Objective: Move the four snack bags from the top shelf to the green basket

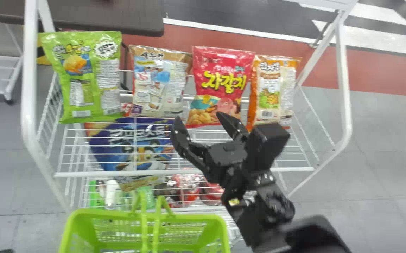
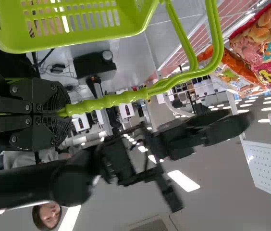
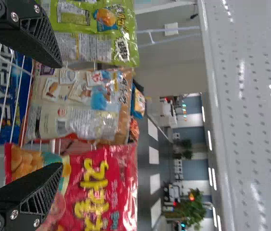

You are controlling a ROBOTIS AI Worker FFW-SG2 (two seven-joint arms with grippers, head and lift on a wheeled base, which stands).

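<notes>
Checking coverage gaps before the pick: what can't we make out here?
- Green plastic basket: lower part cut off by head view's bottom edge.
- Red glossy snack bag: lower right corner behind black two-fingered right end effector, head view.
- Red goods below: type unclear, behind white shelf wires, head view.
- Basket's handle: gripped section hidden by left end effector, left wrist view.

White wire top shelf [image 1: 101,173] with 4 snack bags [image 1: 220,80] in a row: green, beige, red and orange.
</notes>
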